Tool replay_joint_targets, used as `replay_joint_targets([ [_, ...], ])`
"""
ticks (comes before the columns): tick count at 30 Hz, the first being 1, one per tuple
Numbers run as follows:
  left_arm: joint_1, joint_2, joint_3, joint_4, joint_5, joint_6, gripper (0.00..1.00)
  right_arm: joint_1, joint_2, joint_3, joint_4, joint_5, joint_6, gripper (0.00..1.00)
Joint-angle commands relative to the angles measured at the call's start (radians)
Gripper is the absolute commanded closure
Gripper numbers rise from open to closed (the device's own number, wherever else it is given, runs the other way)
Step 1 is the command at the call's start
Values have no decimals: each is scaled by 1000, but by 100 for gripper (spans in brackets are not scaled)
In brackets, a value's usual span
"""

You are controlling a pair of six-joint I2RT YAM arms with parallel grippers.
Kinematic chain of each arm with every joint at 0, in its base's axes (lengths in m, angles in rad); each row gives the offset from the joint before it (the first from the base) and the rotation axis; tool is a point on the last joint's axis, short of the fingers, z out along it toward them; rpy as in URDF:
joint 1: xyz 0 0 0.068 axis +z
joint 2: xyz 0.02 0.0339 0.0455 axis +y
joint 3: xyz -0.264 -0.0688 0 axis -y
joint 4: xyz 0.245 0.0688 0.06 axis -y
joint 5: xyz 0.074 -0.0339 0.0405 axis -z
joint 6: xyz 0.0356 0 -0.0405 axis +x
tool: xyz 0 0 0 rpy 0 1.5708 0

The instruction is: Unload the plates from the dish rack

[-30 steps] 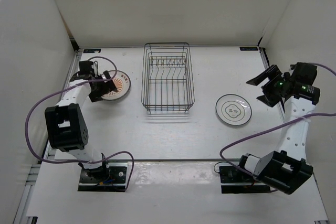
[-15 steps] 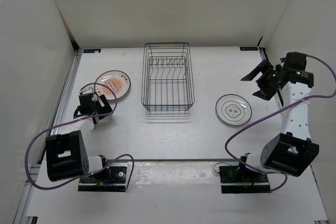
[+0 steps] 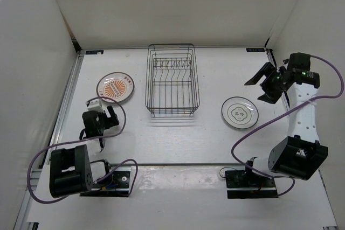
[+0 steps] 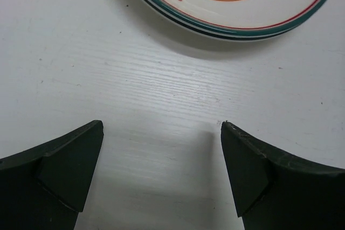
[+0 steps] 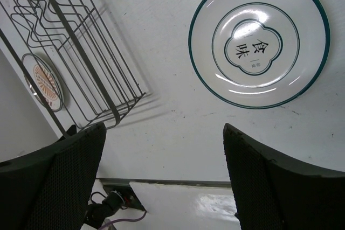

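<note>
1. Here's the dish rack (image 3: 173, 81), a dark wire basket sitting mid-table with its divider prongs standing upright at the far end.
2. 2 plates are in view, and both lie flat on the white table (image 3: 178, 138), outside the rack.
3. Left of the rack lies the orange plate (image 3: 115, 88), face up with its orange sunburst centre showing, well apart from the wires.
4. Right of the rack, and a touch nearer the arm bases than the rack's middle, lies the ringed plate (image 3: 239, 112). It is face up, with thin dark rings and dark characters in the centre, also clear of the wires.
5. Now the left gripper (image 4: 161, 125). It sits left of the rack on the near side of the orange plate, low over the table.
6. Its jaws are spread wide with only bare tabletop between them. The orange plate's rim lies just ahead of the fingertips, and there is a strip of table between rim and tips.
7. Over to the right gripper (image 5: 164, 127). It is far right of the rack, out past the ringed plate, and raised well off the table.
8. Its jaws are spread wide too, gripping nothing.
9. From the right wrist view, the ringed plate lies below and ahead of the fingers. The rack's corner shows to one side, and the orange plate peeks through the wires.
</note>
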Motion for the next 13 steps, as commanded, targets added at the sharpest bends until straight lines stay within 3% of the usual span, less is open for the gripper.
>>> replay_joint_targets([
  [1,-3,38,-82,104,112,21,0,11,-5,50,-12,17,-30,10],
  [7,-16,46,-261,399,204,82,0,31,-21,42,1,12,-35,10],
  [11,-19,161,-331,653,235,84,0,34,-46,27,23,-4,-35,10],
  [13,-10,156,-329,633,274,90,0,34,-67,19,18,11,-38,10],
])
